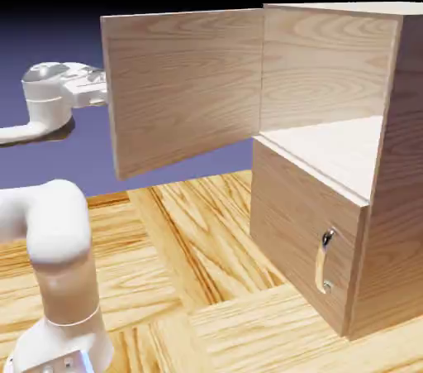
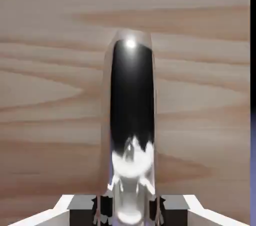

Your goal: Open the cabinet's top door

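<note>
We see the gripper [image 2: 128, 206] drawn in narrow on the curved silver handle [image 2: 131, 99], with one grey fingertip [image 2: 86, 210] at each side of the metal. In the hand view the handle rises from between the jaws toward the picture's top, glossy and dark along its middle and bright near the tips. Straight ahead of the jaws, behind the handle, we have the woodgrain of the top door [image 1: 186, 86], and its edge shows well to the jaws' right in that view, with a dark and blue-violet strip past it. In the exterior view the top door stands swung wide open from the cabinet [image 1: 405, 140]; it hides the jaws, which are on its far side, and the white arm [image 1: 49, 98] reaches them from the exterior view's left. The cabinet's body lies to the exterior view's right of the jaws, with its upper compartment [image 1: 326, 74] open to our sight. Lower than the jaws, and also to their right there, we find the smaller door [image 1: 301, 235] shut, its short handle [image 1: 321, 262] upright, above the parquet surface [image 1: 186, 255].
</note>
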Controlling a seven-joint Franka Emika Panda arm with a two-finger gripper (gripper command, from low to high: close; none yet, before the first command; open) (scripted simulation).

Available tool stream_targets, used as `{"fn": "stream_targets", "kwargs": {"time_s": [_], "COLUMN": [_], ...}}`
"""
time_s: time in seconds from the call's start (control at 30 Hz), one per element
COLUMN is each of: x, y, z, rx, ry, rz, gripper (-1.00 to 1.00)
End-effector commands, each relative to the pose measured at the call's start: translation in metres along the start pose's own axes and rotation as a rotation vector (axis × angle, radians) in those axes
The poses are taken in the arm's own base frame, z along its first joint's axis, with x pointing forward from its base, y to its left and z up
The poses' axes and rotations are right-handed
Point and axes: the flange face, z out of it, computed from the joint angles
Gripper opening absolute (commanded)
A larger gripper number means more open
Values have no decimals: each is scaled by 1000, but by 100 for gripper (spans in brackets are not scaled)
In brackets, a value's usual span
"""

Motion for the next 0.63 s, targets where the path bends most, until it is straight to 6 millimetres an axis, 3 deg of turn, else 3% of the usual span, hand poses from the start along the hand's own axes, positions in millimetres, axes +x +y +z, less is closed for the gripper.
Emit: {"fn": "stream_targets", "kwargs": {"time_s": [0.0,0.13,0.3,0.6], "x": [-2,-13,-15,-37], "y": [-2,-12,-14,-37], "z": [-9,-40,-45,-98], "rx": [-16,-77,-86,-190], "ry": [17,75,84,191], "rz": [0,-1,-1,0], "gripper": [-100,-100,-100,-100]}}
